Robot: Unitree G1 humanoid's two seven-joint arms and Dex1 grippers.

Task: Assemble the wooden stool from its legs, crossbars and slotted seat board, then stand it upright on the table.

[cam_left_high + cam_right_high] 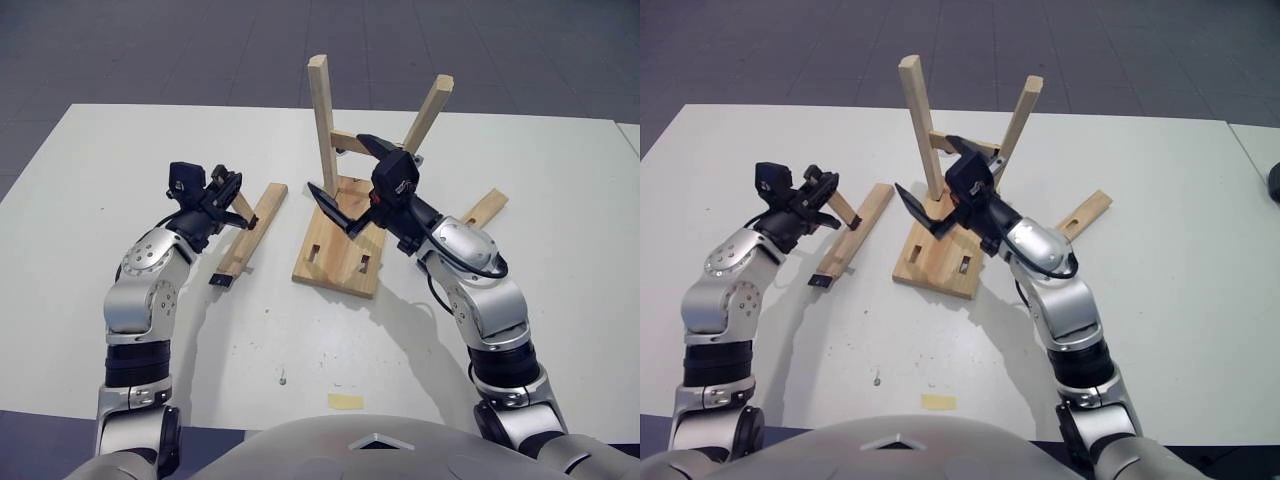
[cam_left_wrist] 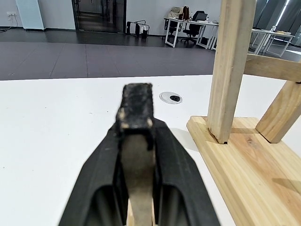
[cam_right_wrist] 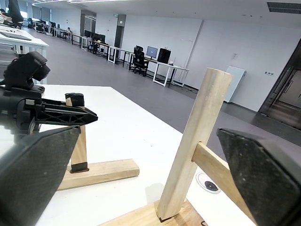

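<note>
One seat board [image 1: 335,268] lies on the table [image 1: 100,200] with two legs [image 1: 322,110] standing in it, joined by one crossbar [image 1: 350,143]; two loose legs [image 1: 485,208] lie either side. The left gripper [image 1: 234,198], held low, clamps a short crossbar [image 3: 79,141] rising from the left loose leg [image 1: 258,222]. The right gripper [image 1: 335,162] hangs over the board, fingers spread wide

Hand: black hand [image 2: 137,137] clamped on black-capped pale wooden bar [image 2: 137,100].
Two o'clock: light wooden seat board [image 2: 244,162] on white tabletop [image 2: 56,122], square wooden leg [image 2: 230,66] upright in it.
</note>
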